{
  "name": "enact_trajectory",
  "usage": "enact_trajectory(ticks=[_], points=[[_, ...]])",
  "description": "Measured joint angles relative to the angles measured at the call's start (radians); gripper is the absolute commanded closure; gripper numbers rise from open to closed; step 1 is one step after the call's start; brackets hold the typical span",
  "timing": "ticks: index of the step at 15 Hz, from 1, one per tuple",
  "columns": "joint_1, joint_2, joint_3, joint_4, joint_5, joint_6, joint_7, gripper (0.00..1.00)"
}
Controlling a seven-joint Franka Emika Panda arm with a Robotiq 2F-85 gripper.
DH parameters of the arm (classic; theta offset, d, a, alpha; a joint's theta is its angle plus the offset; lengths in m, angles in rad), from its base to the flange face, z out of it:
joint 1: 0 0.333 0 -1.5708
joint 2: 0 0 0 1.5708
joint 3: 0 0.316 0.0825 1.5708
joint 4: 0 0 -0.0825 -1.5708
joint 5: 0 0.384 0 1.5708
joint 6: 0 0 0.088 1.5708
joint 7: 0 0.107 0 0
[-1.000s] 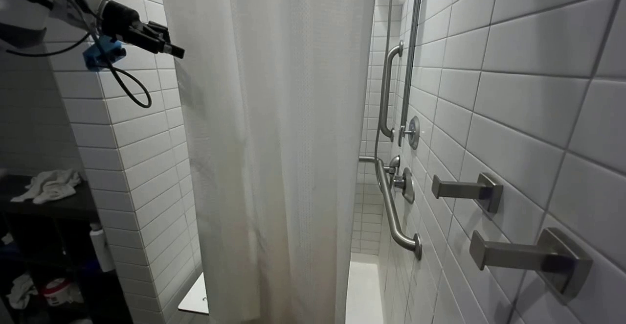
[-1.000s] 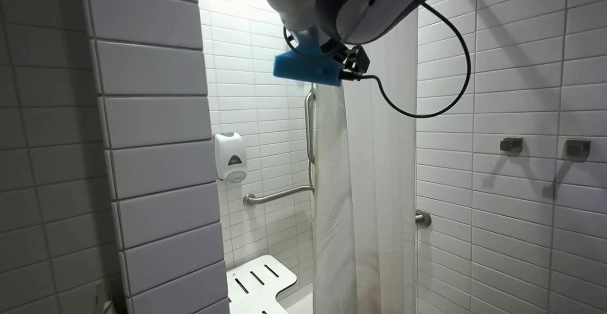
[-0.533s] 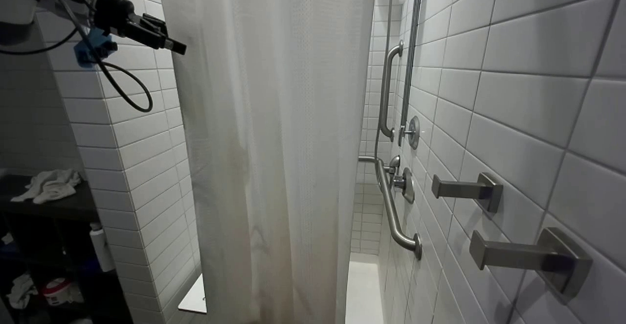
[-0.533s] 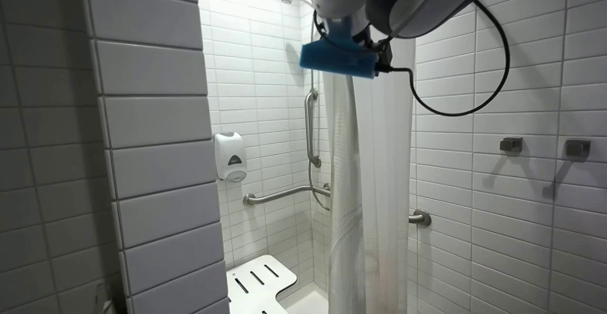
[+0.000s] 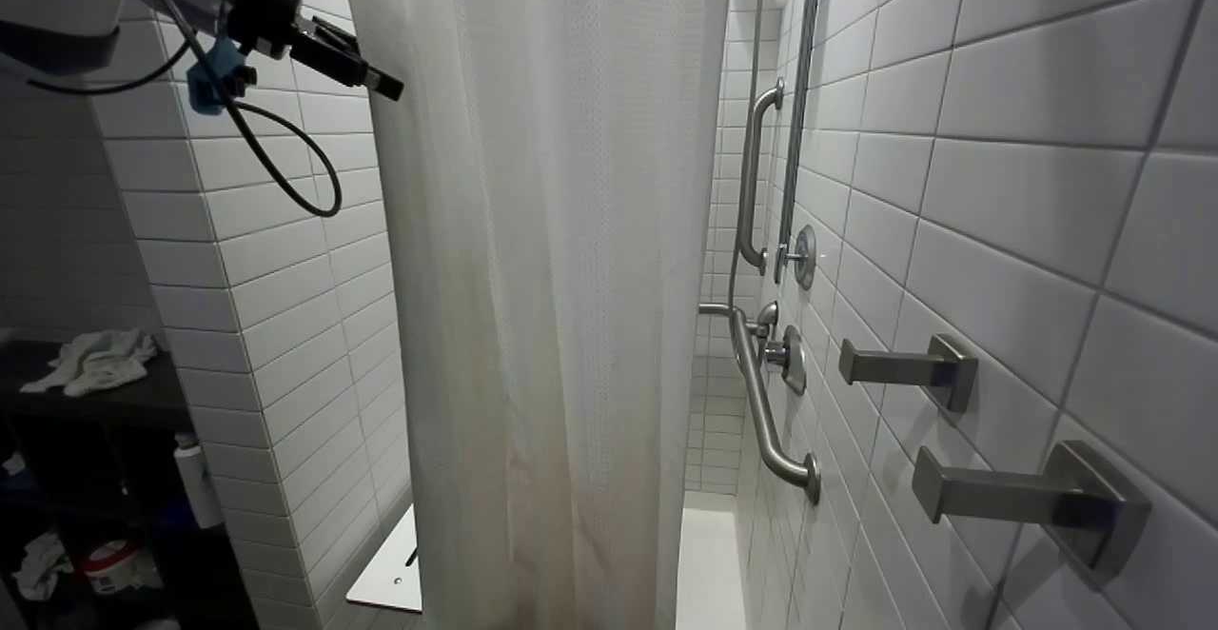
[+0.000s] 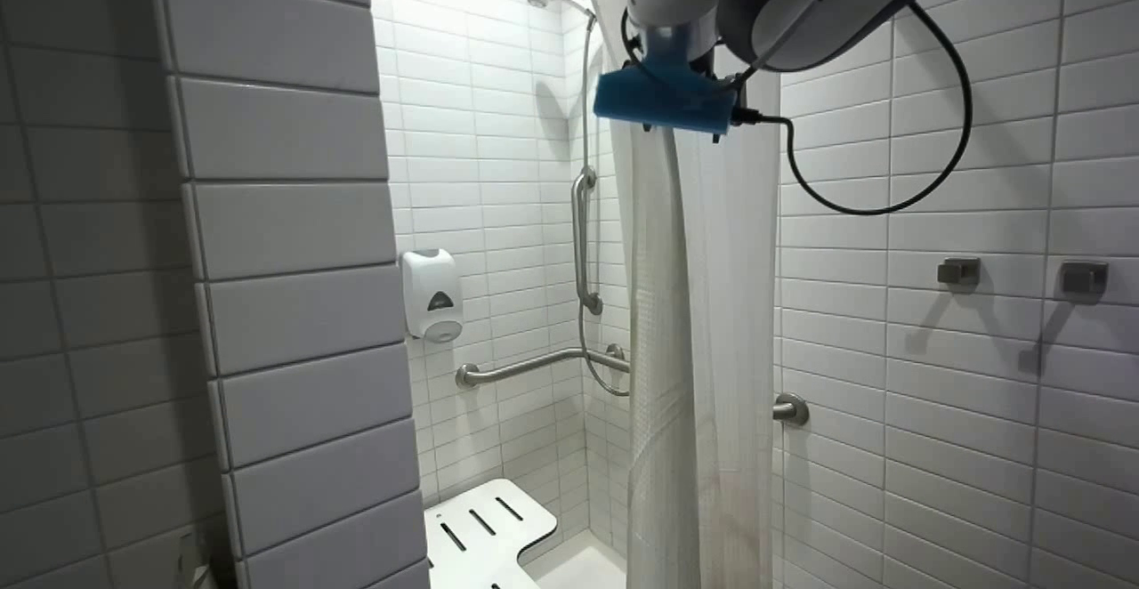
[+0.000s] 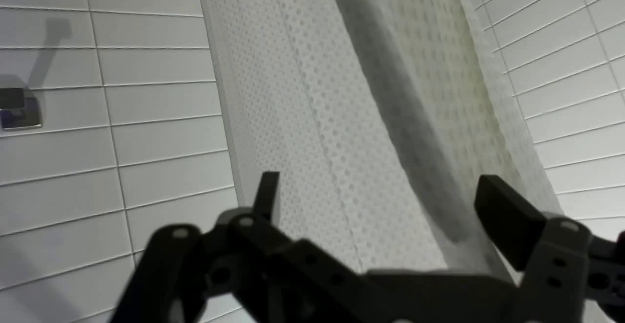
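Here, white tiled walls [image 5: 1009, 211] flank a pale shower curtain [image 5: 552, 230], hanging in folds in both exterior views. A slotted white seat [image 6: 485, 549] sits low near it. By the curtain's edge, high up, the black gripper [image 7: 378, 191] has its fingers [image 7: 508, 220] spread wide, gripping nothing; whether they touch the curtain is unclear.

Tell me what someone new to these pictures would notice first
Probably the tall pale shower curtain, filling the middle of an exterior view. Next comes the black gripper, open before the curtain in the wrist view. The blue block below the arm, near the top of an exterior view, also stands out among the whites and grays.
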Motion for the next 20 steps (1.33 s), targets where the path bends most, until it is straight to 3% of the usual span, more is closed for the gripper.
enact_trajectory(ticks=[10, 20], points=[[-0.025, -0.018, 0.044, -0.081, -0.033, 0.055, -0.189, 0.0], [-0.025, -0.067, 0.066, -0.145, -0.043, 0.097, -0.252, 0.0]])
